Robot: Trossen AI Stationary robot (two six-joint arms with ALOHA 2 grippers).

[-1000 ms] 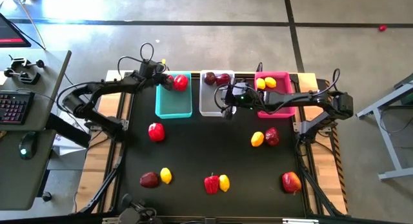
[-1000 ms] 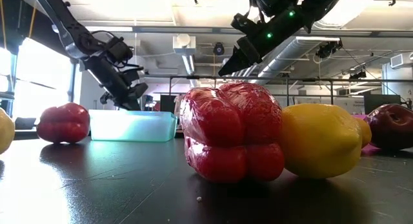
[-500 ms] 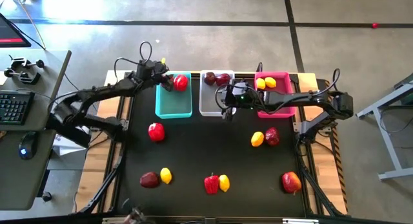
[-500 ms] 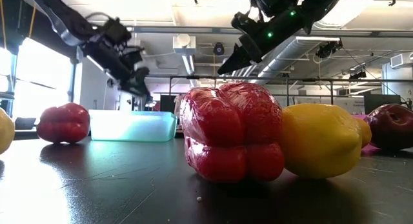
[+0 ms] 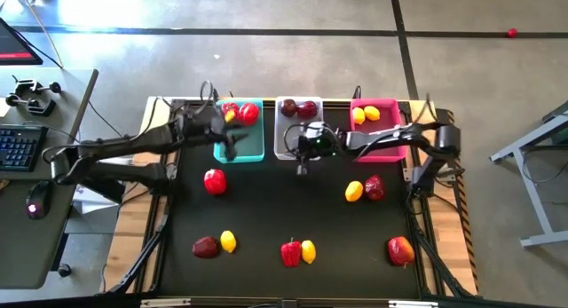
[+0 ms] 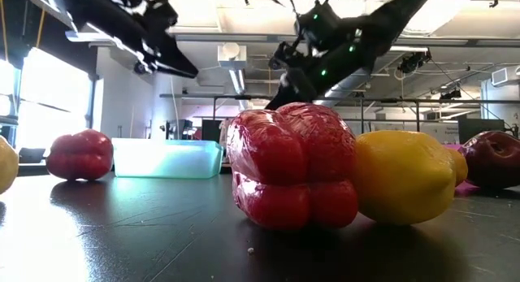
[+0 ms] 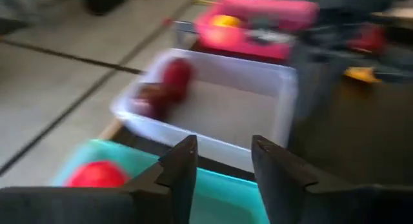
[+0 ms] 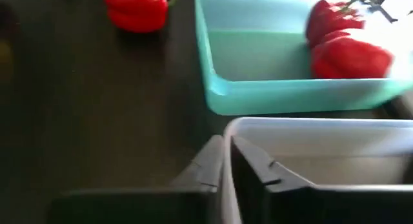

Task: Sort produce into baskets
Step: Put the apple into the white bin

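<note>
Three baskets stand in a row at the table's far edge: teal (image 5: 218, 148), white (image 5: 286, 141) and pink (image 5: 390, 154). Red peppers (image 5: 248, 113) lie in the teal basket's far end, maroon fruits (image 5: 298, 108) in the white one, lemons (image 5: 366, 114) in the pink one. My left gripper (image 7: 222, 166) hangs open and empty above the teal basket's near half (image 5: 232, 148). My right gripper (image 8: 226, 164) is shut above the white basket's near left corner (image 5: 302, 162). My right gripper holds nothing and is clear of the white basket's near wall (image 8: 225, 143). The fingers come slanting down from the table's right and hang above the rim. The basket rests on the table.
Loose produce lies on the black table: a red pepper (image 5: 214, 180) near the teal basket, a lemon (image 5: 353, 192) beside a maroon fruit (image 5: 374, 187), a maroon fruit (image 5: 205, 247) with a lemon (image 5: 228, 241), a pepper (image 5: 290, 252) with a lemon (image 5: 308, 250), a red fruit (image 5: 400, 250).
My left gripper has risen and drawn back from the teal basket's far end toward its near end, leaving a red pepper lying in the basket. My right gripper has sunk toward the white basket's near left corner.
</note>
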